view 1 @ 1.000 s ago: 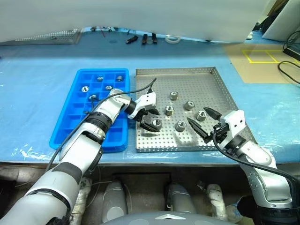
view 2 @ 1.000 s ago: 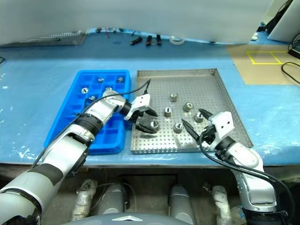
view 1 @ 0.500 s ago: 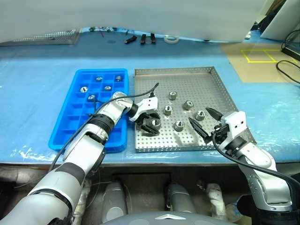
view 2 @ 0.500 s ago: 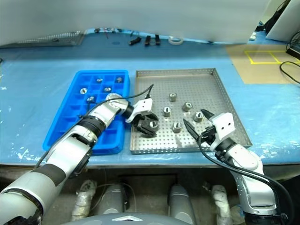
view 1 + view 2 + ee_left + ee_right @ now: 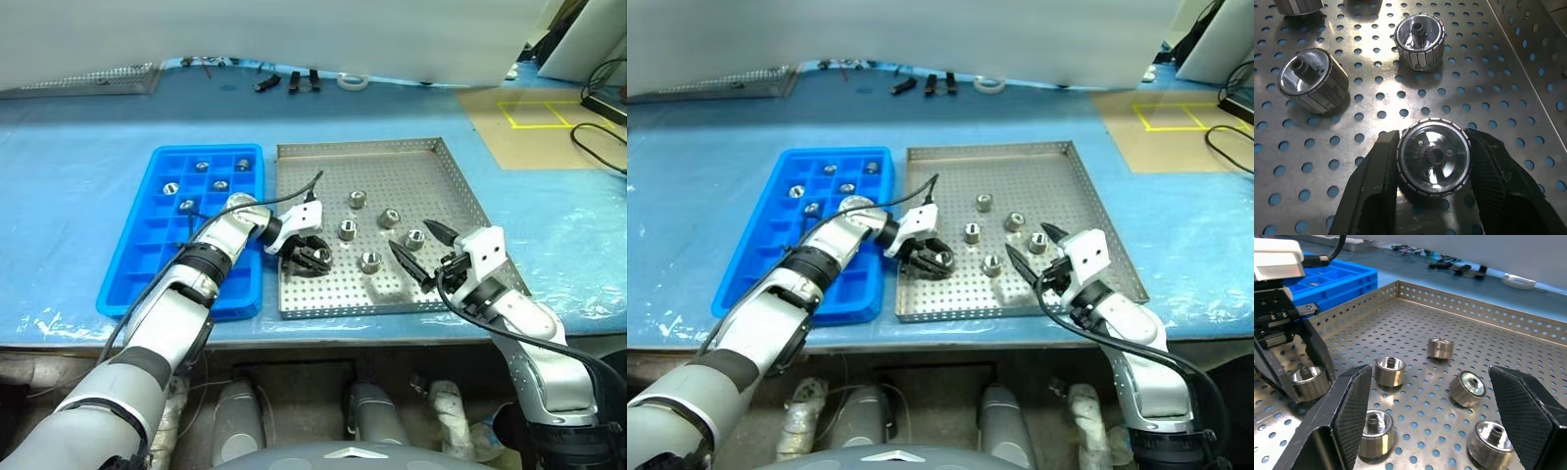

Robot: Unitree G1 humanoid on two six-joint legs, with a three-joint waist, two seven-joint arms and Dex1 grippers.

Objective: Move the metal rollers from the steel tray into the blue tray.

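Note:
The steel tray (image 5: 362, 147) lies mid-table with several metal rollers (image 5: 347, 230) loose on its perforated floor. To its left sits the blue tray (image 5: 147, 264), which has several rollers (image 5: 187, 206) in its far compartments. My left gripper (image 5: 313, 257) reaches over the steel tray's near left part. It is shut on a roller (image 5: 1434, 164) that rests on the floor, with a finger (image 5: 1376, 176) against each side. My right gripper (image 5: 416, 245) hovers open over the tray's near right part, close to a roller (image 5: 414, 238), with nothing between its fingers.
Small black tools (image 5: 289, 81) and a white tape ring (image 5: 353, 81) lie along the back of the blue table cover. A wire rack (image 5: 88, 78) sits at the far left. Cardboard marked with yellow tape (image 5: 534, 117) lies to the right. The steel tray's low rim runs under both grippers.
My left gripper's fingers have closed from wide open onto the roller at the tray's near left. The right gripper has stayed open and almost still.

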